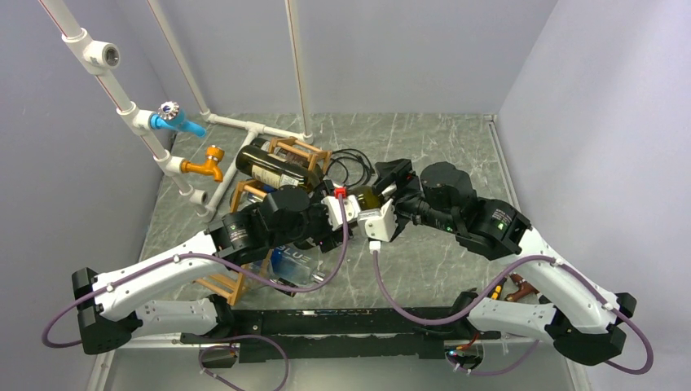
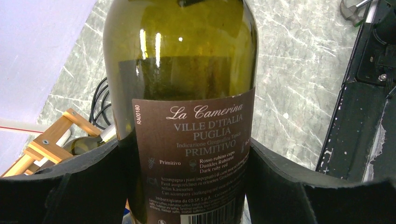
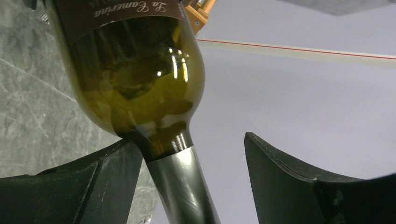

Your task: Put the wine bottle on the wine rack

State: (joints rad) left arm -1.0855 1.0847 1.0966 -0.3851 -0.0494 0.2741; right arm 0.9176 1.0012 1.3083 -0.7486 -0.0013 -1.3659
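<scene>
left jaws clamped on wine bottle (image 2: pixel 187 70) body; right jaws parted round neck, one side clear.

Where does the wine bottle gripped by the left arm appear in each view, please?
Top external: the wine bottle is at the centre, with only a green sliver showing.
Left wrist: the bottle fills the middle, label facing the camera.
Right wrist: the bottle is upper left, neck running to the bottom edge.
Shared landmark: the wine rack.
</scene>
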